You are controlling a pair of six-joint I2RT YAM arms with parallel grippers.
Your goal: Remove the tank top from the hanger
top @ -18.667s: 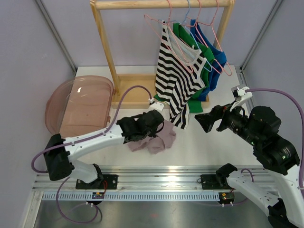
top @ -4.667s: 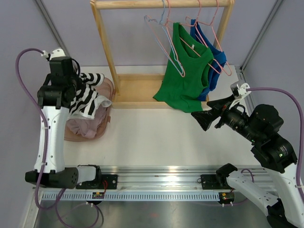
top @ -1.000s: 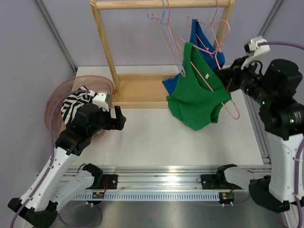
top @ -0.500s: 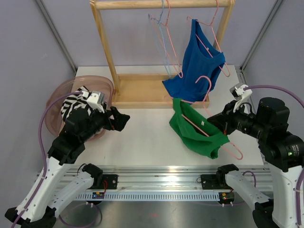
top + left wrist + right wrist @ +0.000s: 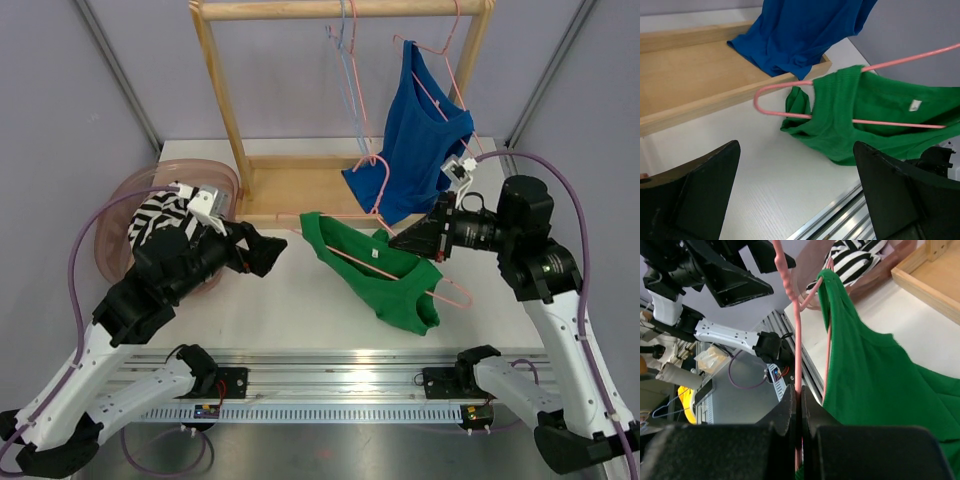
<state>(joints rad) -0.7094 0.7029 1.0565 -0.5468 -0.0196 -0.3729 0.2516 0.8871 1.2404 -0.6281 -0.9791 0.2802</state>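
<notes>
The green tank top (image 5: 390, 285) is hanging clear of the wooden rack (image 5: 222, 110), out over the counter (image 5: 300, 305) on the rack's near side, just in front of its base board. It is riding on a pink hanger (image 5: 784, 114) that is threading through its neck and shoulder straps. The hanger is lying tilted, nearly flat, with its hook curling toward the rack's base and its opposite corner poking out of the cloth on the side away from the rack. Whether the garment's lower edge is touching the counter I cannot tell.

The right fingers (image 5: 784, 414) are pinching the hanger's wire, closed tight with the pink rod passing between them. They are carrying hanger and top in front of the rack, left of its right post. The left fingers (image 5: 692, 192) are standing wide apart and gripping nothing. They are pointing at the green cloth from in front of the rack's left post, apart from it.

A blue tank top (image 5: 418, 135) is hanging from the right end of the rack's top rail, its hem reaching down close to the pink hanger's hook. Bare wire hangers (image 5: 345, 65) are dangling from the rail near its middle. To the left of the rack a pink basin (image 5: 110, 205) is holding a black-and-white striped garment (image 5: 152, 218).
</notes>
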